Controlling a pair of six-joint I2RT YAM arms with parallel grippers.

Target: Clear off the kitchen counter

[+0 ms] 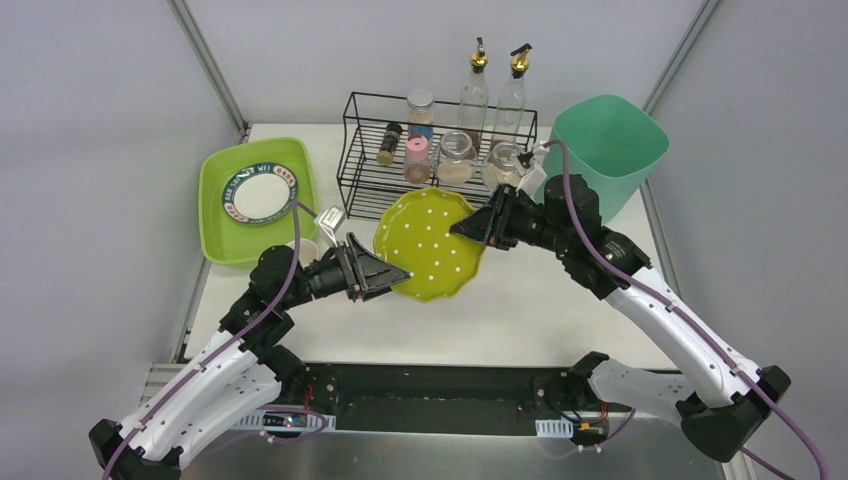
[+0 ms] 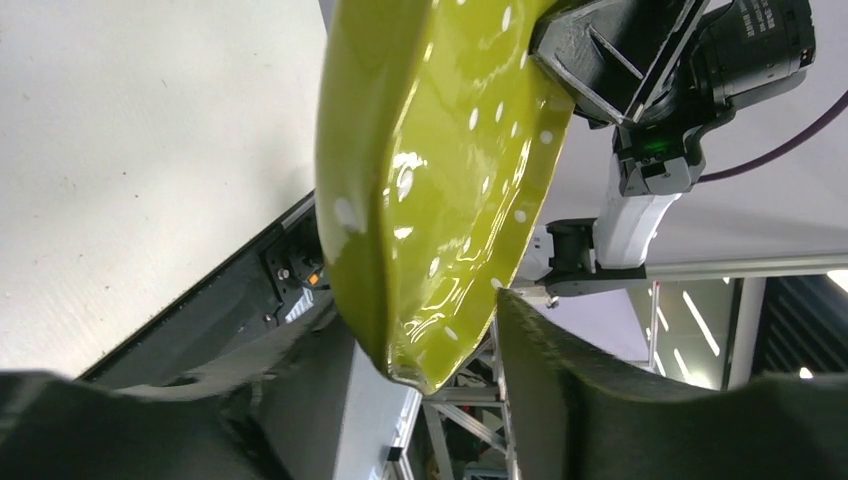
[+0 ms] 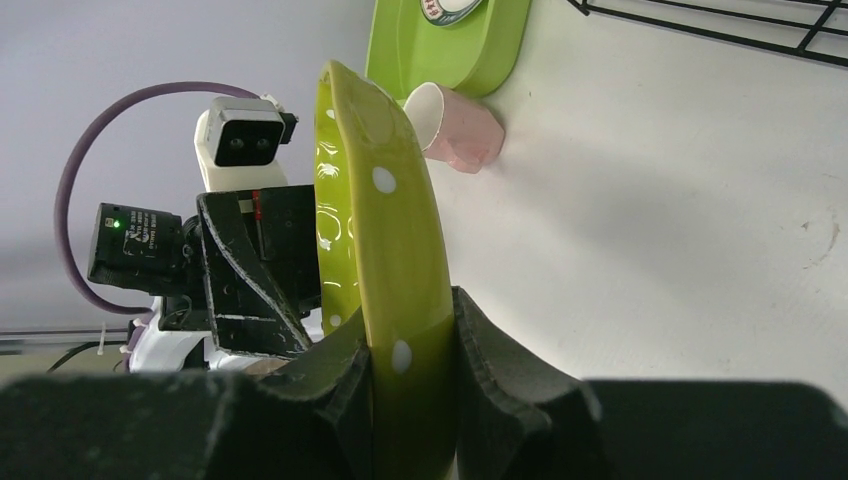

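Note:
An olive-green plate with white dots [image 1: 430,245] hangs over the middle of the white kitchen counter [image 1: 560,310], between both grippers. My right gripper [image 1: 462,228] is shut on the plate's far-right rim; in the right wrist view its pads [image 3: 480,360] press both faces of the plate [image 3: 385,230]. My left gripper [image 1: 395,275] is at the near-left rim. In the left wrist view it is open [image 2: 410,400], and the plate's edge [image 2: 440,180] sits between the fingers with a gap on each side.
A lime-green tub [image 1: 215,215] at the left holds a white plate with a dark rim [image 1: 260,192]. A pink cup [image 3: 455,125] lies beside the tub. A black wire rack [image 1: 440,150] with jars and bottles stands behind. A teal bin [image 1: 605,145] is at the right.

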